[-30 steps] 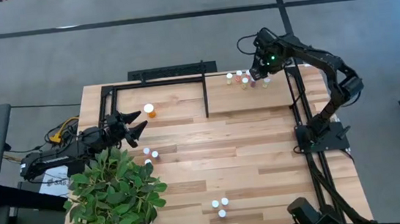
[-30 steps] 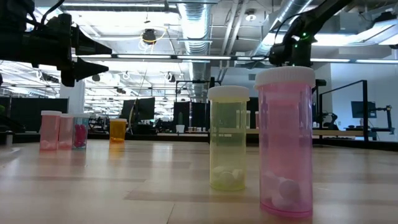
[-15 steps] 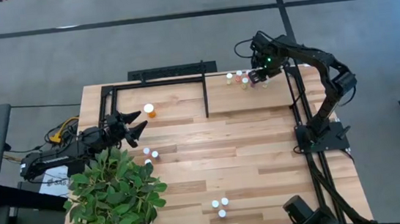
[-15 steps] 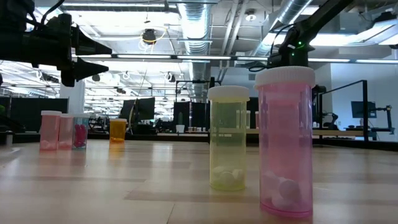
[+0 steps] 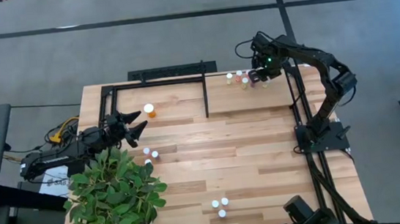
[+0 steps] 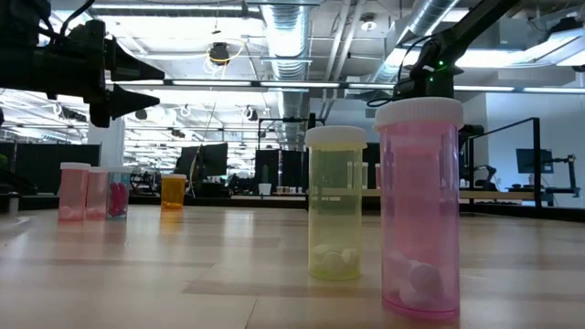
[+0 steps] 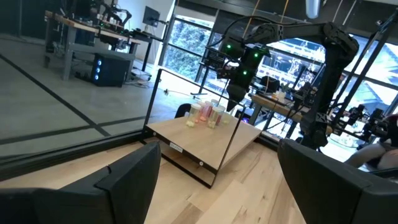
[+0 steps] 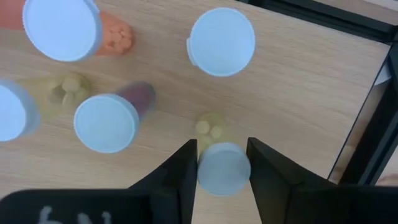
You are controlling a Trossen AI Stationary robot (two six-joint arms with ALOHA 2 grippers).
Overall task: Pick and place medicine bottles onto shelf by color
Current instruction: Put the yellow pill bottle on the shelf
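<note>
My right gripper (image 5: 258, 77) hangs over the pale shelf board (image 5: 250, 100) at the far right, among several white-capped vials (image 5: 241, 78). In the right wrist view it (image 8: 222, 163) is shut on a yellow-green vial (image 8: 211, 129). Around it stand an orange vial (image 8: 115, 38), a dark red one (image 8: 138, 96) and others. My left gripper (image 5: 138, 129) is open and empty at the table's left, near the larger orange bottle (image 5: 149, 111), which stands on its base. Its fingers (image 7: 124, 180) point at the shelf (image 7: 205, 140). My right gripper pinches the yellow-green vial by its white cap (image 8: 224, 171), one finger on either side. The fingers come from above, pointing down. The vial stands upright below them. I cannot tell whether its base rests on the shelf board.
Black frame bars (image 5: 291, 88) edge the shelf. A leafy plant (image 5: 116, 193) stands at the near left, with vials (image 5: 150, 155) beside it. Three vials (image 5: 220, 206) stand near the front edge; a pink one (image 6: 419, 206) and a yellow-green one (image 6: 335, 203) fill the low view.
My right gripper has moved down a little, in among the vials on the shelf, and has since kept still.
</note>
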